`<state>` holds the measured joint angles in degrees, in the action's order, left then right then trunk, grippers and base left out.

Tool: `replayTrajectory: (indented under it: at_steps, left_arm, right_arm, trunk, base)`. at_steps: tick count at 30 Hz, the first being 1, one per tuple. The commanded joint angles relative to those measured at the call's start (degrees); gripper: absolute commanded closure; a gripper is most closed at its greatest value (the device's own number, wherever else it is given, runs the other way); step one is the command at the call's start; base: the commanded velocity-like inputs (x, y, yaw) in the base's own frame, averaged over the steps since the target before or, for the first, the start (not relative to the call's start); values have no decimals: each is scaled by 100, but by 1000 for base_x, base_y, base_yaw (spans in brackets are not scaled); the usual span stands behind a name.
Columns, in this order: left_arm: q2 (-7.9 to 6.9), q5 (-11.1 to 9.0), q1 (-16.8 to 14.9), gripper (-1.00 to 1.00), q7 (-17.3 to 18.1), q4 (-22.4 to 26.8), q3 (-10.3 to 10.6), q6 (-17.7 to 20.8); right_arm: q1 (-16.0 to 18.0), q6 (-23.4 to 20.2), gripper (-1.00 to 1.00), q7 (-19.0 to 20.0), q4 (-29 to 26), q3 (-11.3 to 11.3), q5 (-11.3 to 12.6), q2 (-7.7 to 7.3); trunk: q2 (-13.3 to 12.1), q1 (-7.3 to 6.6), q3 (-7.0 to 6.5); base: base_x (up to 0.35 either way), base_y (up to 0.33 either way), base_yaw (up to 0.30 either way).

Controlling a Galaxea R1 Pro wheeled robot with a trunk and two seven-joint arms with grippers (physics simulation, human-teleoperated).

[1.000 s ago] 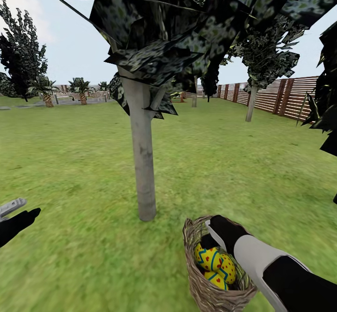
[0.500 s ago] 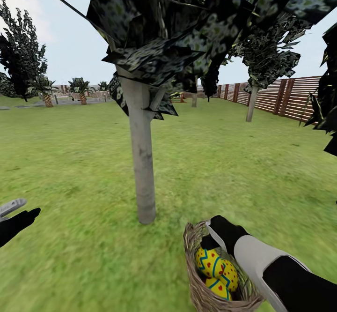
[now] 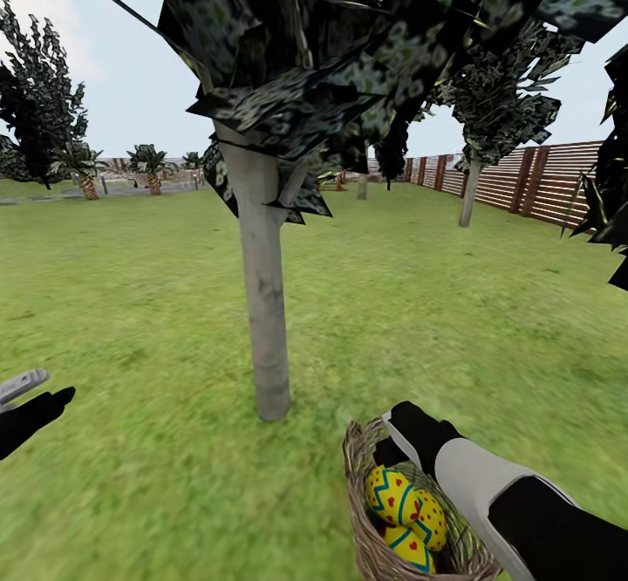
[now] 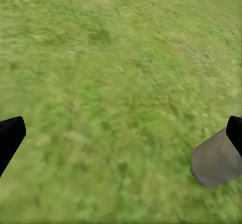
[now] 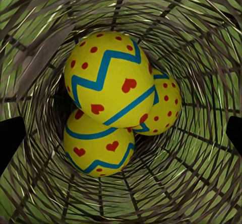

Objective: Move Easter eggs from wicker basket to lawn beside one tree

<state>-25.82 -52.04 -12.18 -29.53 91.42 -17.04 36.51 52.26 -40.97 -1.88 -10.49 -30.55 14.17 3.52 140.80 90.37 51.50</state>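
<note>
The wicker basket stands on the lawn just right of the tree with the pale grey trunk. Three yellow Easter eggs with blue zigzags and red hearts lie piled inside it. In the right wrist view the top egg rests on the other two, with woven wall all around. My right gripper hangs open over the basket's mouth, apart from the eggs; its fingertips show at the picture's edges. My left gripper is open and empty over bare grass, with the trunk base close by.
Dark leaf clusters hang overhead. A slatted brown fence runs along the right, with another grey-trunked tree before it. A black tree and small palms stand far left. Open grass spreads around the trunk.
The whole head view has shifted: tree base and basket sit a little lower in the picture, so the camera has moved. Both arms keep their places in the view.
</note>
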Motion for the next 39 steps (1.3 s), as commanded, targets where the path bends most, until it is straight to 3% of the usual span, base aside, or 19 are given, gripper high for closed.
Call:
replayTrajectory:
  at_steps: [1, 39]
  left_arm:
    - [-2, -61, -4, -100, -53, 9, -1, 14]
    - [7, -61, -4, -100, -49, 16, 1, 14]
  right_arm:
    - [4, -24, -100, -20, -6, -48, 54, -4]
    - [4, -31, -100, -23, 17, -57, 51, -18]
  trunk:
    - [3, -1, 6]
    - [3, -1, 6]
  base:
    - [9, 0, 0]
    - [37, 23, 0]
